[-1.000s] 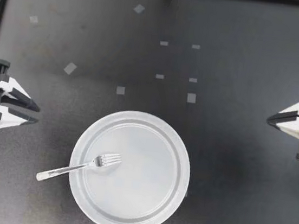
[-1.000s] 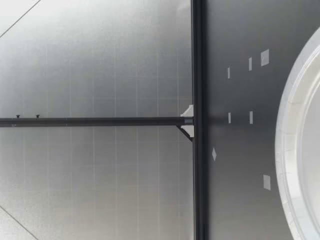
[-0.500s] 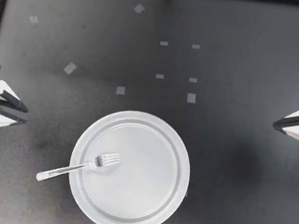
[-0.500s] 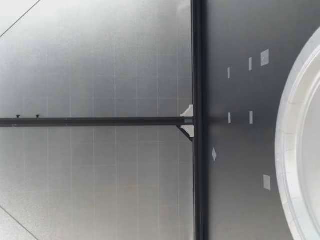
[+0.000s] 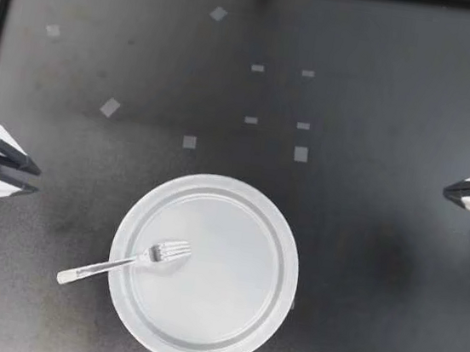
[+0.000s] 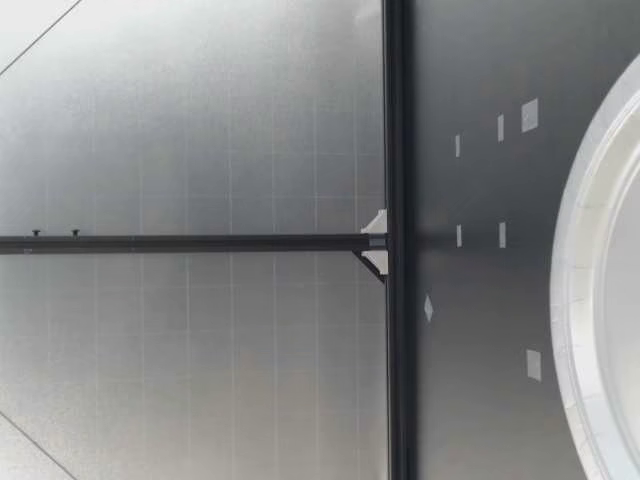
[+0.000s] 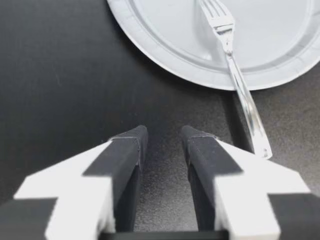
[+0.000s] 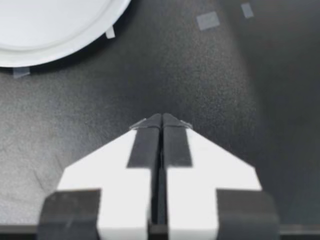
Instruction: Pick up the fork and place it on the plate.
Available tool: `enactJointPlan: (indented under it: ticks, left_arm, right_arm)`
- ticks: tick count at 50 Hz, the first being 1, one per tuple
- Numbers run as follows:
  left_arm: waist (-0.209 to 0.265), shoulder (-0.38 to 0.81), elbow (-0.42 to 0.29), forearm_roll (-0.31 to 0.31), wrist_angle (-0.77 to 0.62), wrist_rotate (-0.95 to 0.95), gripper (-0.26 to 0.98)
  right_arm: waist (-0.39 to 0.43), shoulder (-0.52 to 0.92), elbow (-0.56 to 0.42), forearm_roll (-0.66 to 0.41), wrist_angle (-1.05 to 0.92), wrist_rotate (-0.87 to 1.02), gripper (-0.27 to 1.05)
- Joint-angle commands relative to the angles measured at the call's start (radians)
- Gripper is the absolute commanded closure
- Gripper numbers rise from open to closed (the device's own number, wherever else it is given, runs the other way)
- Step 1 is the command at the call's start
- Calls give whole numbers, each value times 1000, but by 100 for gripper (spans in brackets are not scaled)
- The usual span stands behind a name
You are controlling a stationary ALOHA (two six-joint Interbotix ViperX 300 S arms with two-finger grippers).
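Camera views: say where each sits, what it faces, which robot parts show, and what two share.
Top view: overhead, straight down on plate and fork; left gripper, right gripper at the sides.
Low view: table height, across the table; plate rim, no robot part.
Left wrist view: left arm, facing fork and plate; left gripper open.
Right wrist view: right arm, facing plate edge; right gripper shut.
Shared: top and left wrist views show the fork.

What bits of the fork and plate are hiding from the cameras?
- Left wrist view: the fork has its tine tips cut off by the edge, and so is the far part of the plate.
- Low view: only the plate's rim shows; the fork does not show.
- Top view: my right tool is partly cut off by the edge.
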Motion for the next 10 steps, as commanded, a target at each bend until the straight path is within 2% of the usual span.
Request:
enactJointPlan:
  ticks: [1,10]
  left_arm:
    - [3,6,-12,3,-5,2,39]
    - [3,-2,-12,3,-5,2,39]
  right_arm:
    - [5,5,-12,0,-5,2,67]
    - [5,21,-15,0,-6,0,67]
